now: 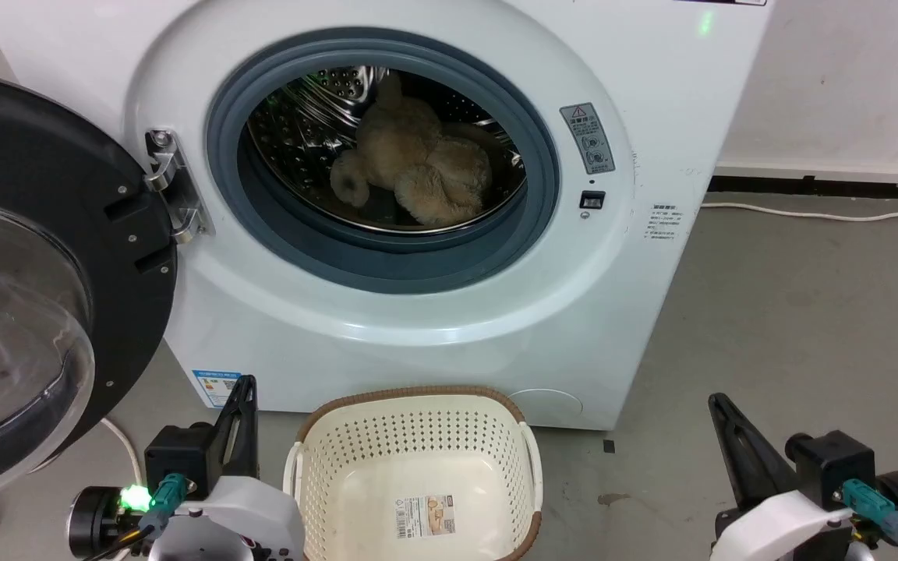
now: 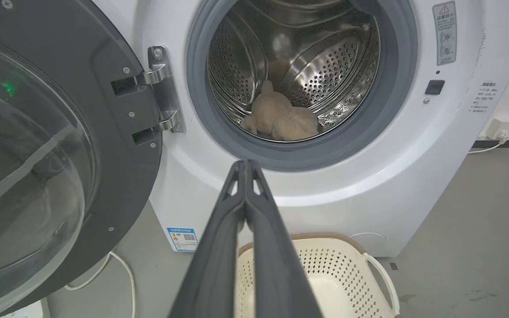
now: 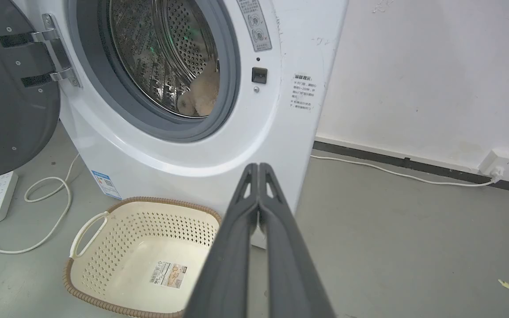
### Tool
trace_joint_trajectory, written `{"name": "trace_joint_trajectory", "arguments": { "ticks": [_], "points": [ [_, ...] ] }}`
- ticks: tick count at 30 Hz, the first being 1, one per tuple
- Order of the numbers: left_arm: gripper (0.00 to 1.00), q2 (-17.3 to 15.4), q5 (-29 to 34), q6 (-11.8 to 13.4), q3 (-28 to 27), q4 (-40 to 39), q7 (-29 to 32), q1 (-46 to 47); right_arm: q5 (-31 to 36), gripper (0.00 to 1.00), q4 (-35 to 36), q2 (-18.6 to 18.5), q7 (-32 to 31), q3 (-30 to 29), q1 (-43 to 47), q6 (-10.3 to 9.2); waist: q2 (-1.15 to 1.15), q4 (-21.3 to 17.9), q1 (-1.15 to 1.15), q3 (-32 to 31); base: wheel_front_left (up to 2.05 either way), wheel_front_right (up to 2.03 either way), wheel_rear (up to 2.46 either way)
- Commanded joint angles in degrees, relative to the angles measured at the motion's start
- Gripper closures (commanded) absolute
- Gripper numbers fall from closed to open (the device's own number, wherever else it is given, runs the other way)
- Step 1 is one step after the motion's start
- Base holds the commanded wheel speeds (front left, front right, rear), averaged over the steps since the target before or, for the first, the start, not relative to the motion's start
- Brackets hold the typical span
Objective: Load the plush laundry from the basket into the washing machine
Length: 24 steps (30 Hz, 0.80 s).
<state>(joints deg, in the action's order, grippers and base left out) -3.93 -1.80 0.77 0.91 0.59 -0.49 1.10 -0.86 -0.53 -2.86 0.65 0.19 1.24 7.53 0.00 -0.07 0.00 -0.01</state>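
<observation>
Left wrist view gives you your left gripper (image 2: 245, 165), fingers pressed together on nothing, pointing at the washing machine (image 2: 369, 185). Your right gripper (image 3: 259, 168) is likewise closed and empty. Between them the basket (image 3: 157, 225) sits on the floor (image 3: 413, 247) just in front of the machine, its label sticker (image 3: 168, 274) showing. The plush laundry (image 1: 418, 167) lies inside the drum (image 1: 301, 132), beside the swung-open door (image 1: 28, 195).

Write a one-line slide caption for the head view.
Plush laundry lies inside the washing machine, door open; empty basket below, left gripper and right gripper shut either side.
</observation>
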Motion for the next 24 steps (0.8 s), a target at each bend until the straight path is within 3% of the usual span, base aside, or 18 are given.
{"name": "trace_joint_trajectory", "arguments": {
  "ticks": [1, 24],
  "points": [
    [1.0, 0.7, 1.1, -0.5, -0.6, -0.4, 0.3, -1.1, 0.6, 1.0, 0.5, 0.0, -0.4, -0.2, -1.1, -0.04, 0.0, 0.0, 0.0, 0.0, 0.0, 0.0, 0.0],
    [1.0, 1.1, 1.8, -0.8, -0.9, -0.6, 0.5, -1.1, 0.9, 1.0, 0.5, 0.0, -0.7, -0.2, -1.2, -0.04, 0.0, 0.1, 0.0, 0.0, 0.0, 0.0, 0.0]
  ]
}}
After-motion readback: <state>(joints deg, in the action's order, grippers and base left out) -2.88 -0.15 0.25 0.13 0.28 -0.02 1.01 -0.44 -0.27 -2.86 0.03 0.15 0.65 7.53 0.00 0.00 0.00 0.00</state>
